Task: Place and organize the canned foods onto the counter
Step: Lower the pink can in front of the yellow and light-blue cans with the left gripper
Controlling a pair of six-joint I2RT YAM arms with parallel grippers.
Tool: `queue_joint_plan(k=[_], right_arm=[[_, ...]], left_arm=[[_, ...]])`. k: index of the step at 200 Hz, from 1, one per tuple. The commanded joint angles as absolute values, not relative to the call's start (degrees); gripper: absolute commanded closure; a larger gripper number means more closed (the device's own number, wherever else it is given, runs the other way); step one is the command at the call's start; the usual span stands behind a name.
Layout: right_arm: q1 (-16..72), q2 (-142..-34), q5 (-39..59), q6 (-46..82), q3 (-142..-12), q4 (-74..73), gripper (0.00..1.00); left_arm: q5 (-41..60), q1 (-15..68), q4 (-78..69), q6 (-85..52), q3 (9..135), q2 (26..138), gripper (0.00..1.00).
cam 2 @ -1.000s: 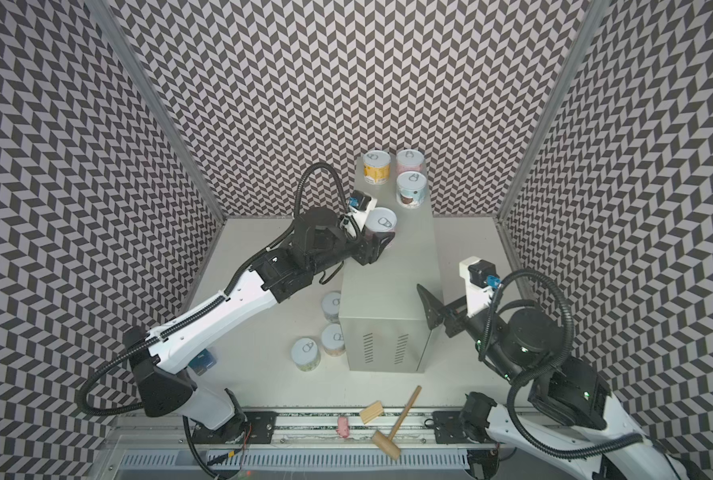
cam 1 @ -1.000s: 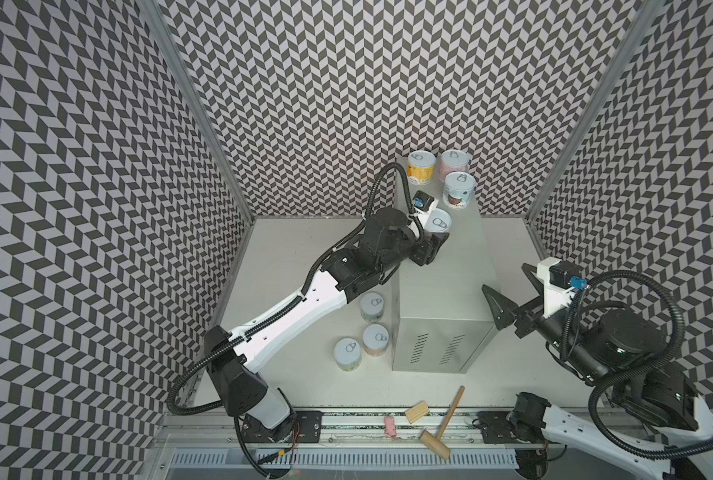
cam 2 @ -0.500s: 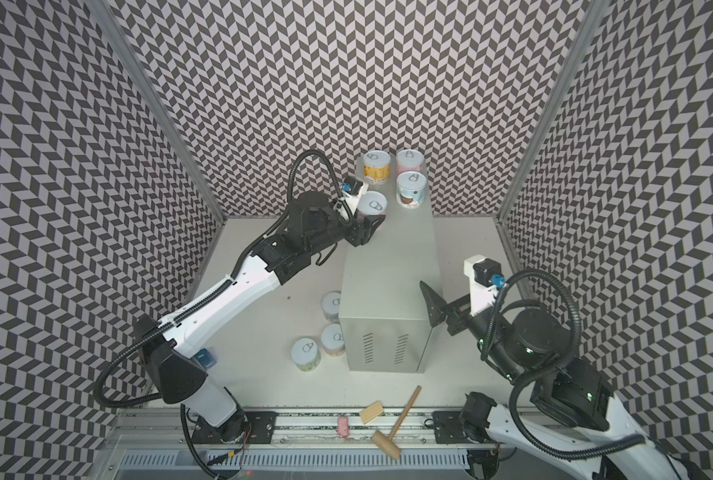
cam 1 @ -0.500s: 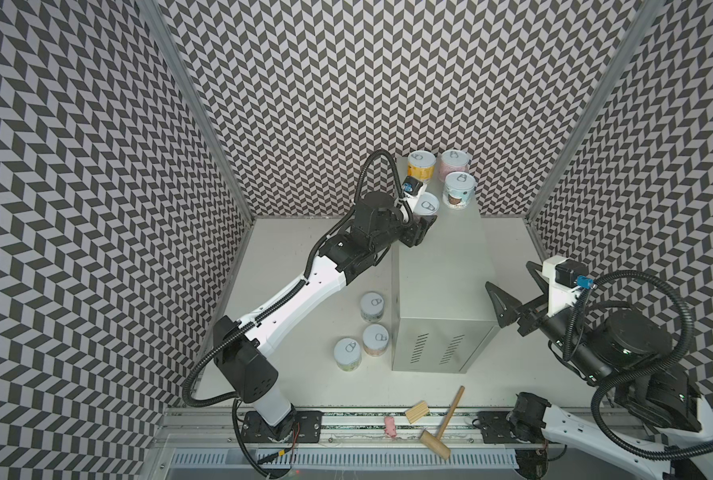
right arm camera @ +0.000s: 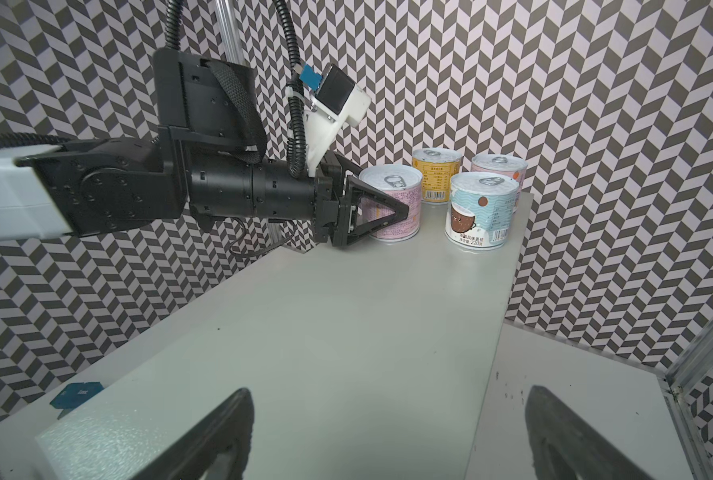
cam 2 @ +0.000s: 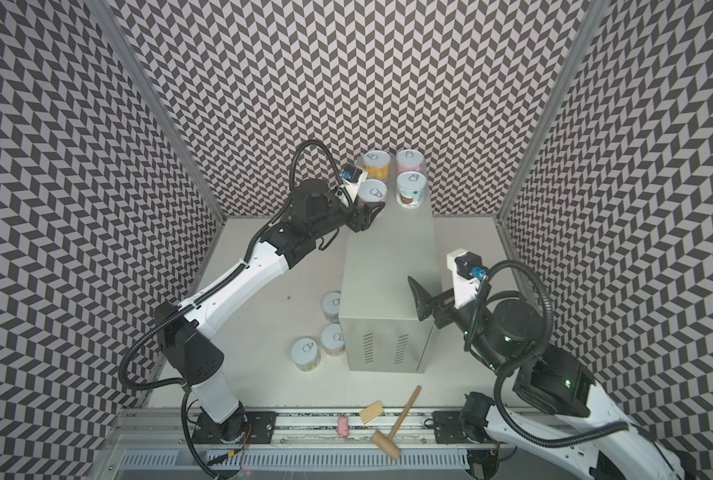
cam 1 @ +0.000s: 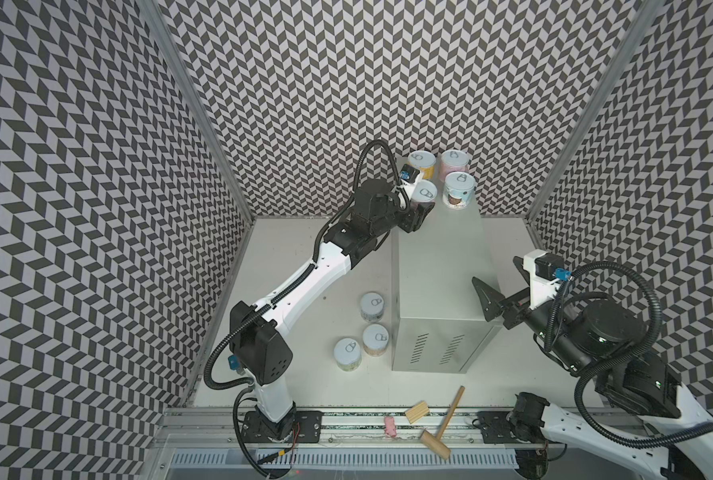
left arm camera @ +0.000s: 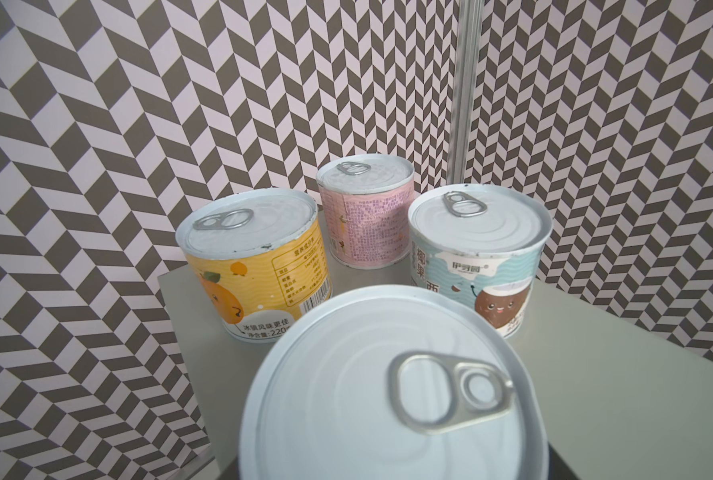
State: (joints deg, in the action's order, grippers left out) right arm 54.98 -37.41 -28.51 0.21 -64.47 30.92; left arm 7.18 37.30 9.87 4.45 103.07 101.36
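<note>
The left gripper [right arm camera: 384,193] clasps a pink can [left arm camera: 388,395] by its sides at the upper end of the worktop [cam 1: 442,257]. In both top views the can sits just below the yellow can [cam 1: 421,164] and left of the blue can [cam 1: 458,189]. Whether its base touches the surface cannot be told.

To finish well, the gripper should lower the can flat, level with the blue can and a little apart from its neighbours. It should then let go and back out leftward without nudging them.

The right gripper [right arm camera: 388,392] hangs spread and empty by the worktop's right edge. Three more cans [cam 1: 372,305] [cam 1: 375,338] [cam 1: 347,353] wait at the worktop's lower left.
</note>
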Motion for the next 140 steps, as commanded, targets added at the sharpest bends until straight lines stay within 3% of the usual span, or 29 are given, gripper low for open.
queue_joint_plan(k=[1,69,140], right_arm=[[55.0,-38.0,-28.0,-0.1,-63.6,26.5,0.01],[55.0,-37.4,-27.8,0.2,-62.6,26.1,0.01],[55.0,-35.7,-28.4,0.6,-62.0,27.0,0.01]], left_arm=[[8.8,36.5,12.9,6.0,103.8,103.7,0.36],[10.8,36.3,14.5,6.2,107.1,107.3,0.35],[10.1,36.3,15.4,6.1,108.1,108.3,0.26]])
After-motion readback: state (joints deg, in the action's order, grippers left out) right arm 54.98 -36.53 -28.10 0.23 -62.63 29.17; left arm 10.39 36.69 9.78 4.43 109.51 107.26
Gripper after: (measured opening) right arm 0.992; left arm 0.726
